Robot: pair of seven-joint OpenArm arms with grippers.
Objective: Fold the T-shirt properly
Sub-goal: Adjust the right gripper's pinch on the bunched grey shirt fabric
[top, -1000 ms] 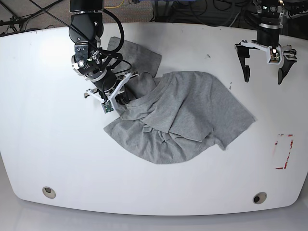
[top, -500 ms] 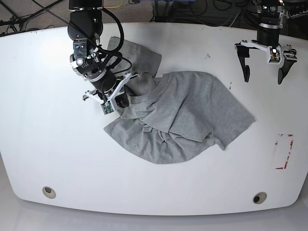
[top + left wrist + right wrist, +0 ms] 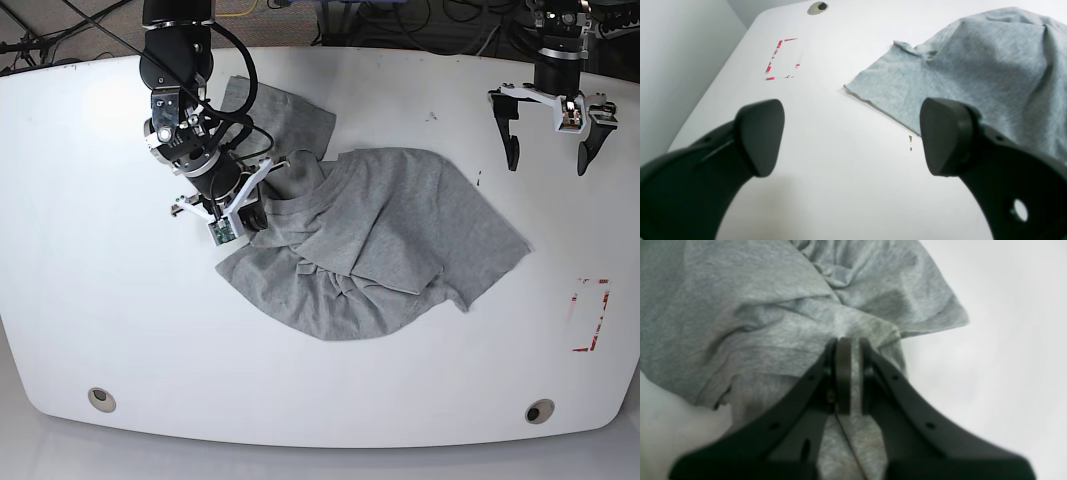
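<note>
White tabletop [image 3: 90, 300] fills the base view, with cables along its far edge at 12 o'clock. Crumpled at its middle lies the grey T-shirt [image 3: 385, 240], one flap reaching toward 11 o'clock; no lettering shows on the cloth. At about 9 o'clock of the heap, the right gripper [image 3: 849, 373] has its fingers nearly closed over the T-shirt, holding none of it. Toward 2 o'clock, well apart from the cloth, the left gripper [image 3: 548, 130] hangs spread wide and holds nothing. A red outlined rectangle [image 3: 592, 315] marks the table near 4 o'clock; it carries no readable writing.
</note>
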